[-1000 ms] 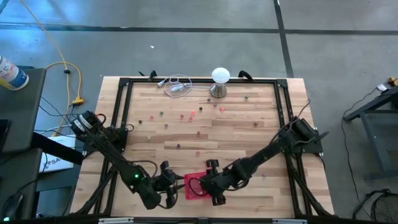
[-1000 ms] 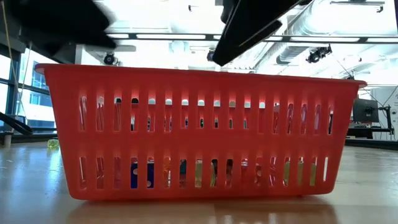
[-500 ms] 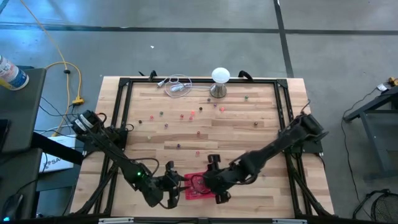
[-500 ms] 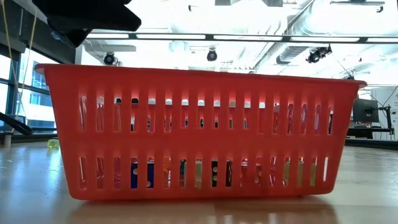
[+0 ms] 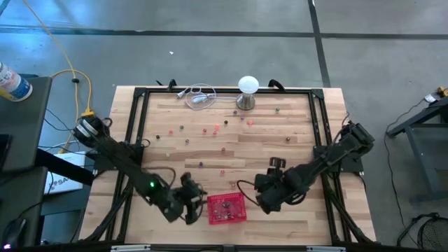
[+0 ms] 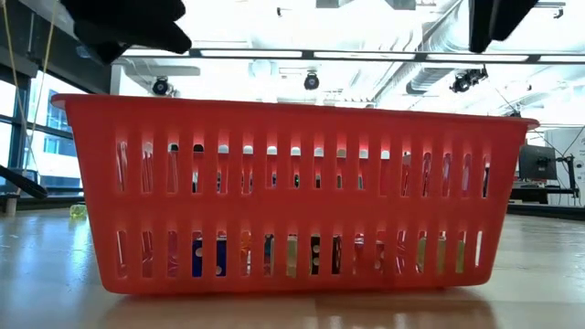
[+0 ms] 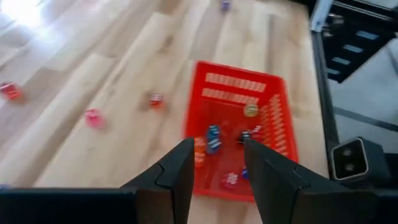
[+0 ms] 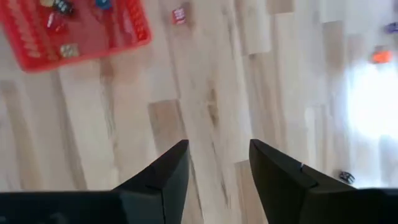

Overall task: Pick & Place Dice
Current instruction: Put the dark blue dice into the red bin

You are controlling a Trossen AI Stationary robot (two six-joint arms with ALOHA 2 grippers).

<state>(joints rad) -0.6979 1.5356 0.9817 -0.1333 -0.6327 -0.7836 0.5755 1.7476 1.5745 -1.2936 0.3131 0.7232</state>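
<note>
Swung away from above the red basket (image 5: 227,208), right pincer (image 8: 214,163) now right of it in the lower middle of the high view, fingers parted and empty. Left pincer (image 7: 214,167) just left of the basket, parted, empty. Several dice (image 7: 213,135) inside already; loose dice (image 5: 204,130) across the upper desk (image 5: 294,119). Best to pick one isolated die, descend square, close centred.

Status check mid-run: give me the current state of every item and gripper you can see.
red basket: upright on the table's near edge, several dice inside
loose dice: scattered on the table, not yet collected
left gripper: open, empty, beside the basket
right gripper: open, empty, over bare table right of the basket
ball-topped stand: upright at the far edge
</note>
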